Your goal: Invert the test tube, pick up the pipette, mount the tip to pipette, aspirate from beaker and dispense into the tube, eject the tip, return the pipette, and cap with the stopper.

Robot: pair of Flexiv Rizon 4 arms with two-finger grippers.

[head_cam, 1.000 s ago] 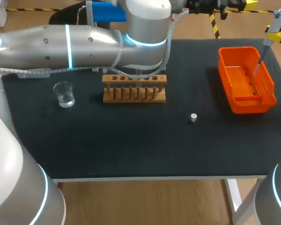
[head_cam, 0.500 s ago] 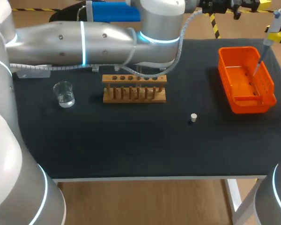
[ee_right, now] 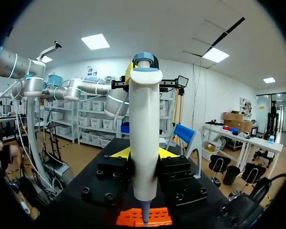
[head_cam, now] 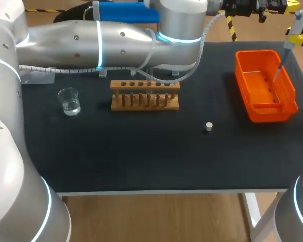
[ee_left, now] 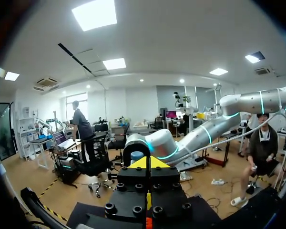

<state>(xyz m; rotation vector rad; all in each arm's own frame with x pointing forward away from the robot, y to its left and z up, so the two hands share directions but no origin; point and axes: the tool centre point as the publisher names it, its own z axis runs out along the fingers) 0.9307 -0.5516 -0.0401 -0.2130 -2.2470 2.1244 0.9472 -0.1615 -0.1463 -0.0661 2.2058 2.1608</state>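
Left arm (head_cam: 116, 40) rightward; pipette (ee_right: 144, 133) seemingly aloft.

Left arm (head_cam: 91, 40) stretches far across, left pincer (ee_left: 150, 163) closed; right pincer (ee_right: 144, 155) clamps the pipette (ee_right: 144, 114).

Pipette (head_cam: 293, 35) hangs upright, white body, blue-grey cap, slim lower end pointing down into the orange bin (head_cam: 253, 110). Small white stopper (head_cam: 208, 126) sits alone mid-table. Glass beaker (head_cam: 69, 101), clear liquid inside, stands upright near the wooden rack (head_cam: 145, 96).
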